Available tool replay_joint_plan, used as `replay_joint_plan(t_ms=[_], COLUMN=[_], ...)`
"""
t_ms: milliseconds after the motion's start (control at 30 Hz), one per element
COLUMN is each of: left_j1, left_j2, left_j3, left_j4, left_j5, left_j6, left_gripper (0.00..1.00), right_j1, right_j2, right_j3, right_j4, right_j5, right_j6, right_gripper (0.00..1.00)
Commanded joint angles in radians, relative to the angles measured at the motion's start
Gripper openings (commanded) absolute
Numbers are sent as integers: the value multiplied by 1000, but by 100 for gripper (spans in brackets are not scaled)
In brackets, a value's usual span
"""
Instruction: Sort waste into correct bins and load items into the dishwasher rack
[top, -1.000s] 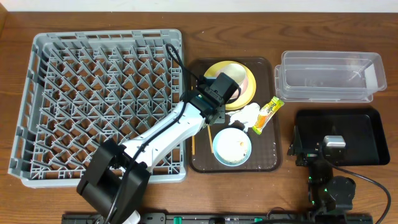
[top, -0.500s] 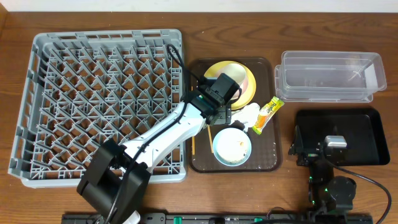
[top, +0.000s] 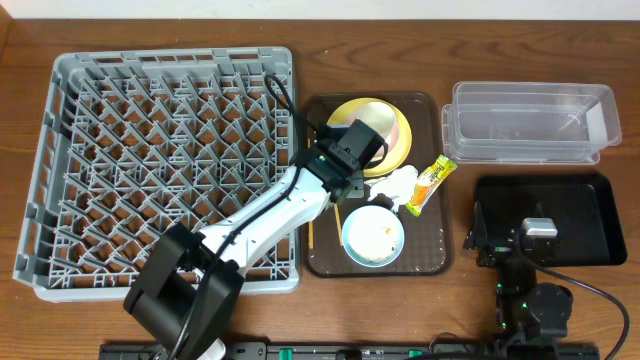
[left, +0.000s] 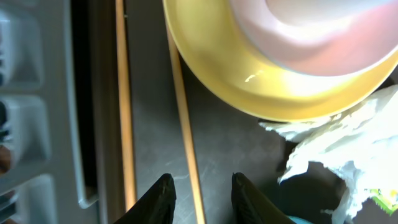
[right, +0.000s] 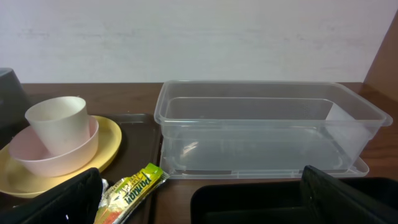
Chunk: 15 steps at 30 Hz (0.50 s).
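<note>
My left gripper (left: 205, 196) hangs low over the brown tray, its jaws open on either side of one wooden chopstick (left: 184, 124), with a small gap on each side. The second chopstick (left: 124, 106) lies parallel by the tray's rim. The yellow plate (top: 362, 112) carries a pale bowl (right: 59, 155) with the white cup (right: 59, 121) inside it. A crumpled napkin (top: 395, 185) and the snack wrapper (top: 431, 185) lie beside it, and the light blue bowl (top: 373, 235) holds scraps. My right gripper (right: 205, 208) stands wide open over the black tray (top: 575, 215), holding nothing.
The grey dishwasher rack (top: 160, 150) fills the left side, right against the brown tray (top: 430, 255). The clear container (top: 530, 122) stands at the back right, behind the black tray. My left arm reaches across the rack's front right corner.
My left gripper's jaws look narrower than half a second ago, now close around the chopstick. The arm has barely shifted. The right arm has not moved.
</note>
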<state>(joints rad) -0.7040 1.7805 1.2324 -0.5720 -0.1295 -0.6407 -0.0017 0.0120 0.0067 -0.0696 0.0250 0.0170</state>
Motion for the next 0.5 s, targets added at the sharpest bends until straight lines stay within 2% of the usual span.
replay_joint_plan(t_ms=[0, 467], left_j1=[-2, -2], left_j2=[16, 26], left_j3=[-43, -158], left_j4=[29, 210], left_j5=[-2, -21], left_j6=[-31, -31], left_gripper=[33, 33], right_j1=[-14, -14], right_j2=[-6, -6], right_j3=[-1, -1], right_j4=[-3, -3], right_j5=[0, 0], right_j6=[-7, -7], right_gripper=[99, 99])
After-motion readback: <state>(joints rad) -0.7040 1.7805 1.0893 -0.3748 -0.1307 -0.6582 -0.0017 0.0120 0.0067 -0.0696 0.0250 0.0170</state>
